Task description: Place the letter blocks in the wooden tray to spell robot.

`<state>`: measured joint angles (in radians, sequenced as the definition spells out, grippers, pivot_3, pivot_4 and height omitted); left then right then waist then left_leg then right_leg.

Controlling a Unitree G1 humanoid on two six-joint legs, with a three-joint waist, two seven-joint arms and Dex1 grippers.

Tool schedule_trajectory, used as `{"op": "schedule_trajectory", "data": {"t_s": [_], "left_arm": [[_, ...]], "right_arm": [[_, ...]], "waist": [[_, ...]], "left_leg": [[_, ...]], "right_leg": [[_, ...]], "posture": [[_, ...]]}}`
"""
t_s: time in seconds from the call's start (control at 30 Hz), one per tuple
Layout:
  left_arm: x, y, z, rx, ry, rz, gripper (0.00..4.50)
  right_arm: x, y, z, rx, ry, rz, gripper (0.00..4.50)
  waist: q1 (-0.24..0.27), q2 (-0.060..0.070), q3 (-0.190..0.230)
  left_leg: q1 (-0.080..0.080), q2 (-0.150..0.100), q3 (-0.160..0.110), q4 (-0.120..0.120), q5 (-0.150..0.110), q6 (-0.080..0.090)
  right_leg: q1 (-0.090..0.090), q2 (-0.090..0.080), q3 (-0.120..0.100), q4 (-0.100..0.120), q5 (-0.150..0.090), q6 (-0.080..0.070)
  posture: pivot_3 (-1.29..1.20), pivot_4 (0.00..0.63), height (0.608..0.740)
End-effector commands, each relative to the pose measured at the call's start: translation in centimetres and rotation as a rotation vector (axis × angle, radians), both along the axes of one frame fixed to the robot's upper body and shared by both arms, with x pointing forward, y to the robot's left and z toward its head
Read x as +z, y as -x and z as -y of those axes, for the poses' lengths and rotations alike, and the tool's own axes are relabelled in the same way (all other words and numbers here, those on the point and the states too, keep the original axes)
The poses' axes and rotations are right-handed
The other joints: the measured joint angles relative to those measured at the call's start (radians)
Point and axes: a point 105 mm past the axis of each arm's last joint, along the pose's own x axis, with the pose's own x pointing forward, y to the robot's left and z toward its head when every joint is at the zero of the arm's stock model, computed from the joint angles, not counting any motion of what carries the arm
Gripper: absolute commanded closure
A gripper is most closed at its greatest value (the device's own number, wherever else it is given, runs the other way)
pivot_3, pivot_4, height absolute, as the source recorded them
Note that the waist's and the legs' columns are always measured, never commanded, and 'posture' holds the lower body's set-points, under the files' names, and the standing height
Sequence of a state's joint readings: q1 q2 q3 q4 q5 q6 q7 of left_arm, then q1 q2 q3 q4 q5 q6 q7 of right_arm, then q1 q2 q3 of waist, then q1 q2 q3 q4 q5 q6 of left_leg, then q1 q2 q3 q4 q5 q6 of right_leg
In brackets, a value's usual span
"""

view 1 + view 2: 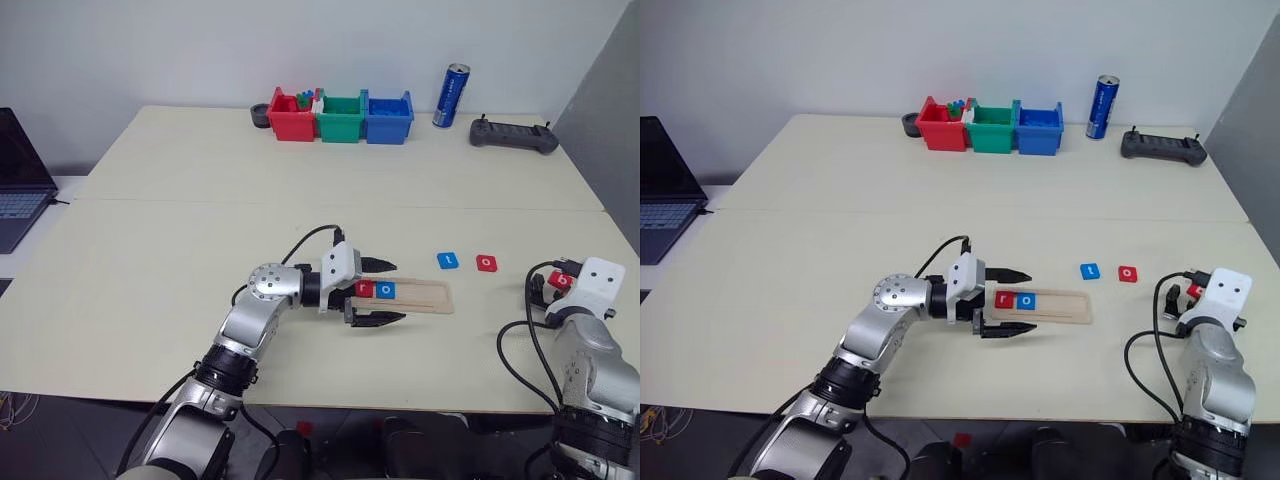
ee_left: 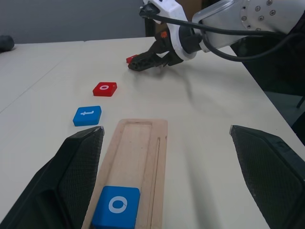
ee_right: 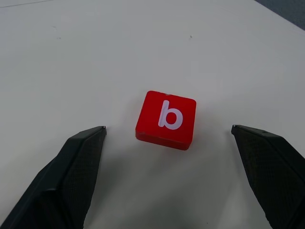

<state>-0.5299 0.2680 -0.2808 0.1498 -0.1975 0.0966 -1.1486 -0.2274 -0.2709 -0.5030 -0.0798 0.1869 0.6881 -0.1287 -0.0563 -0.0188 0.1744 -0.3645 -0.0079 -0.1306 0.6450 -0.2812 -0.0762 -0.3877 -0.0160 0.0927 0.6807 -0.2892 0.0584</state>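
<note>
The right wrist view is centred on a red block marked b (image 3: 166, 119), lying flat on the tabletop (image 3: 71, 57) between the spread, released fingers of the right gripper (image 3: 169, 143), untouched by either. In the left eye view that block is visible just left of the white right wrist. There the wooden tray (image 1: 415, 297) is seen near the front edge of the tabletop, with a red r block (image 1: 365, 289) and a blue o block (image 1: 386, 290) side by side at its left end. The left gripper (image 1: 380, 292) is held level with its fingers spread to either side of that end, grasping nothing. Beyond the tray's right end, a blue t block (image 1: 448, 260) and a red o block (image 1: 486, 262) lie on the tabletop.
</note>
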Motion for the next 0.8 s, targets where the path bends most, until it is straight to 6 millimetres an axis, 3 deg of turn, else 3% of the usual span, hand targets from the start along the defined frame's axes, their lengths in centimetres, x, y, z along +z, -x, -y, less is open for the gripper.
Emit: {"op": "schedule_trajectory", "data": {"t_s": [0.03, 0.33, 0.43, 0.67, 0.8], "left_arm": [[0.7, 0.1, 0.4, -0.028, 0.009, 0.040, 0.02], [0.3, 0.3, 0.2, -0.033, -0.015, 0.038, 0.02], [0.3, 0.1, 0.0, -0.028, -0.016, 0.040, 0.00], [0.6, 0.0, 0.1, -0.026, -0.009, 0.045, 0.00], [0.6, 0.0, 0.1, -0.024, -0.005, 0.045, 0.00]], "right_arm": [[0.7, -0.6, 0.6, -0.024, -0.011, 0.044, 0.00], [0.2, -1.2, 1.7, -0.054, -0.025, 0.036, 0.00], [0.0, -1.0, 1.7, -0.058, -0.005, 0.020, 0.62], [-0.2, -0.7, 0.9, -0.039, 0.009, 0.014, 3.01], [0.4, -0.4, 0.3, 0.026, 0.049, 0.012, 3.04]], "waist": [[-0.001, 0.000, 0.000], [-0.001, 0.000, 0.000], [-0.001, 0.000, 0.000], [0.002, 0.000, 0.000], [0.002, 0.000, 0.000]], "left_leg": [[0.000, 0.000, 0.000, 0.000, 0.000, 0.000], [0.000, 0.000, 0.000, 0.000, 0.000, 0.000], [0.000, 0.000, 0.000, 0.000, 0.000, 0.000], [0.000, 0.000, 0.000, 0.000, 0.000, 0.000], [0.000, 0.000, -0.001, 0.000, 0.000, 0.000]], "right_leg": [[0.000, 0.000, 0.000, 0.000, 0.000, 0.000], [0.000, 0.000, 0.000, 0.000, 0.000, 0.000], [0.000, 0.000, 0.000, 0.000, 0.000, 0.000], [0.000, 0.000, 0.000, 0.000, 0.000, 0.000], [0.000, 0.000, -0.001, -0.001, 0.000, 0.000]], "posture": [[0.00, 0.150, 0.740], [0.00, 0.150, 0.740], [0.00, 0.150, 0.740], [0.00, 0.150, 0.740], [0.00, 0.150, 0.740]]}}
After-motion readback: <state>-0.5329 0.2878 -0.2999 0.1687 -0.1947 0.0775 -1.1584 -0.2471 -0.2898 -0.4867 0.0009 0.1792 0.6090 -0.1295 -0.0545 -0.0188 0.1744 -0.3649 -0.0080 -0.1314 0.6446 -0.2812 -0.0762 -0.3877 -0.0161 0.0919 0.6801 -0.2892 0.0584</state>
